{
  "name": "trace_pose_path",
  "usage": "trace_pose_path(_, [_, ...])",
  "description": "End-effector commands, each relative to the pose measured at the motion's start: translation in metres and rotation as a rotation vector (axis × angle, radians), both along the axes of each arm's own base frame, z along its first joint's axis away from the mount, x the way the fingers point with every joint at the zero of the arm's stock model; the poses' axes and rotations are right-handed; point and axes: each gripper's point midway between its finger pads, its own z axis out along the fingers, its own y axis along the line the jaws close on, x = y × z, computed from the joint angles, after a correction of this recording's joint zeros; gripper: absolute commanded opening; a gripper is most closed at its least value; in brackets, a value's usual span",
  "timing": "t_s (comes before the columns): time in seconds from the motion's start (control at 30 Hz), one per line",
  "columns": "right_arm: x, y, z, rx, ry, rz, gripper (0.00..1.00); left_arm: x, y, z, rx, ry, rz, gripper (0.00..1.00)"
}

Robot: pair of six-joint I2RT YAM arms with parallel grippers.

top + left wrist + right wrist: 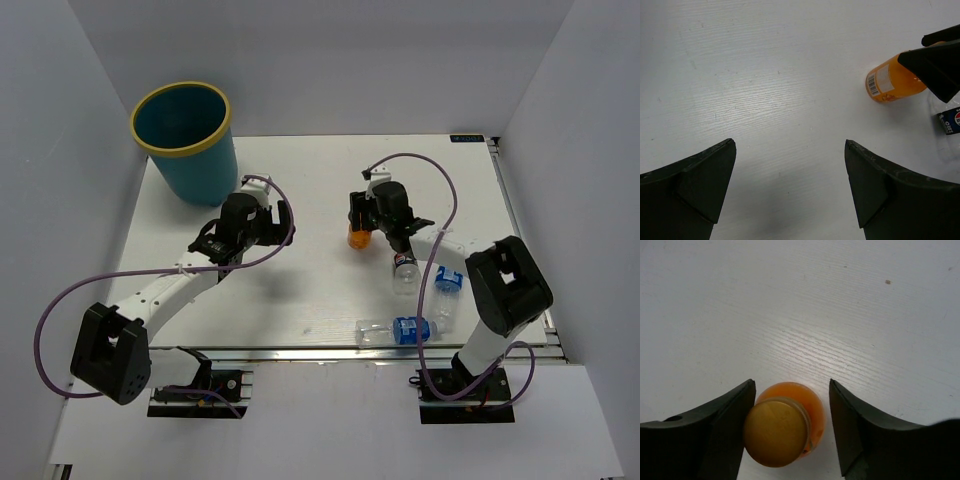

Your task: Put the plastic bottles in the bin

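Two grippers over a white table. Left gripper (790, 144): spread wide, holding nothing, touching nothing, hanging over bare tabletop near the bin. Right gripper (792, 382): narrowed to roughly half, straddling an orange bottle (782, 426) standing upright, cap toward the wrist camera. One finger (735, 410) against the bottle's flank, the other just short of it, a sliver of table showing between. Bottle not lifted, resting on the surface.

Around all this, plain pale walls (350, 60) on three sides. Below, the table (300, 290), white with a faint streaked grain, and a metal rail (300, 352) along its near edge. At the far left corner, the bin (205, 170), teal with a yellow rim, upright, well apart from the bottles.

Right of centre, three clear bottles, two with blue labels and one with a black label, all lying down. Front clear bottle (396, 329) near the table's near edge. Middle clear bottle (405, 272) just beside the orange bottle, on its near side. Right clear bottle (447, 282) partly hidden behind the right arm.
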Motion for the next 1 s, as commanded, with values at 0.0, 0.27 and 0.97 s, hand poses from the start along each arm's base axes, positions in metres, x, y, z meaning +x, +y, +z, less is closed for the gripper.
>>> trace_pose_path(0.0, [0.010, 0.005, 0.010, 0.025, -0.048, -0.020, 0.62, -0.006, -0.004, 0.007, -0.020, -0.021, -0.041, 0.98])
trace_pose_path(0.27, [-0.004, 0.011, 0.048, 0.104, -0.080, 0.028, 0.23, -0.008, -0.022, 0.009, -0.063, -0.012, -0.134, 0.98])
trace_pose_path(0.97, [-0.140, 0.096, 0.135, 0.626, 0.296, 0.707, 0.09, -0.055, -0.152, 0.018, -0.166, -0.120, -0.704, 0.98])
